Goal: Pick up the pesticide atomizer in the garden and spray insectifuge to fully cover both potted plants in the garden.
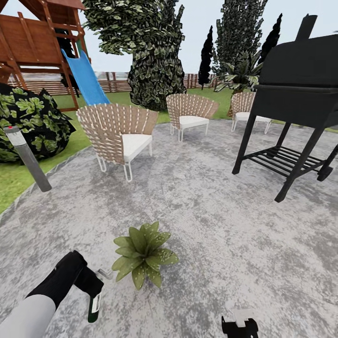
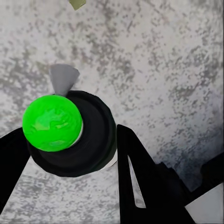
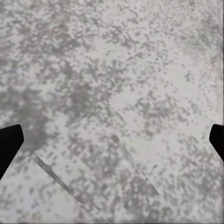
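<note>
Paving of grey mottled stone spreads beneath us, edged on one side by green lawn. Our left gripper, black at the end of a white-sleeved arm, is pinched around the slim dark-green pesticide atomizer bottle. In the head view the bottle hangs below the hand with its white label strip showing, and a pale grey spray head juts toward the plant. In the left wrist view we look down the bottle's round dark body, with a bright green ball over its end and the black fingers pressed at either side.

Just beside the nozzle stands a low potted plant with a rosette of broad pointed green leaves, resting on the paving; its pot is hidden under the foliage.

Our right gripper sits low at the frame's lower edge. In the right wrist view its two black fingertips stand well apart at opposite edges, spread wide over bare stone.

Farther off we see three woven slat chairs with white cushions, a black barbecue grill on legs, a grey bollard post and a blue slide on a wooden play frame.
</note>
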Robot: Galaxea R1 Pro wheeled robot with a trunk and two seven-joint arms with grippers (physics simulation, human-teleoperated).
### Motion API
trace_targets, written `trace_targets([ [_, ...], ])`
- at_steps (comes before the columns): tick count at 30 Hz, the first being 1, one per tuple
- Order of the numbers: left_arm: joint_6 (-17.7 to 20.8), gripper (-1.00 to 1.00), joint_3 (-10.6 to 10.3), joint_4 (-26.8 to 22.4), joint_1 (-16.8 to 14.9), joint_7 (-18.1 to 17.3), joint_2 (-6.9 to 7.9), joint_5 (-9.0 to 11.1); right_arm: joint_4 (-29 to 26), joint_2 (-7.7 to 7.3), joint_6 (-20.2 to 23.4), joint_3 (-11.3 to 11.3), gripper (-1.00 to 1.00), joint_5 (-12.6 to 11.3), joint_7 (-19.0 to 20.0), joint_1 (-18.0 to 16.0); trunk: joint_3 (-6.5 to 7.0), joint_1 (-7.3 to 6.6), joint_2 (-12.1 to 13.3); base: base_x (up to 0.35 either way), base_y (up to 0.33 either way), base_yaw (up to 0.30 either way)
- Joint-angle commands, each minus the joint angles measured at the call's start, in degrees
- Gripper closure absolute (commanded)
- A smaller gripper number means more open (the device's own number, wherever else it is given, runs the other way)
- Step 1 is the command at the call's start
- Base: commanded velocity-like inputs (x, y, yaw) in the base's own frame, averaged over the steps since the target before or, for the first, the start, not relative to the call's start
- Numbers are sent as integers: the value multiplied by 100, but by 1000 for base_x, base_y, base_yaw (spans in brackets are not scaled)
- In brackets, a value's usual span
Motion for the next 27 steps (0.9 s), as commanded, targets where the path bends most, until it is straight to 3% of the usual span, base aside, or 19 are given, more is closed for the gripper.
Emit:
trace_targets([
  [1,36,100,12,-10,-1,-150,25,-43,5,-4,-15,46,-100,-42,-12,-4,-3,-1,-2,0,0,-285],
  [5,35,100,11,-10,-1,-196,40,-96,5,-8,-15,44,-100,-42,-13,-4,5,-1,-2,0,35,-290],
  [8,79,100,30,-10,-1,-214,23,-592,2,-5,-15,41,-100,-42,-13,-4,10,-1,-2,0,244,-270],
  [10,91,100,35,-10,-1,-217,16,-682,-2,8,-15,46,-100,-42,-15,-4,11,-1,-2,0,286,-110],
  [14,97,100,29,-10,4,-370,12,-726,-4,18,-15,46,-100,-42,-16,-4,12,-1,-2,126,267,-10],
  [21,92,100,27,-19,-1,-421,16,-718,-4,2,-15,39,-100,-42,-15,-4,46,-1,-2,59,8,-231],
  [25,72,100,14,-19,-1,-841,41,-742,-4,1,-15,39,-100,-42,-15,-4,64,-1,-2,1,0,-203],
  [27,59,100,10,-20,-2,-967,144,-745,-1,-1,-15,39,-100,-41,-16,-4,65,-1,-2,0,0,-39],
])
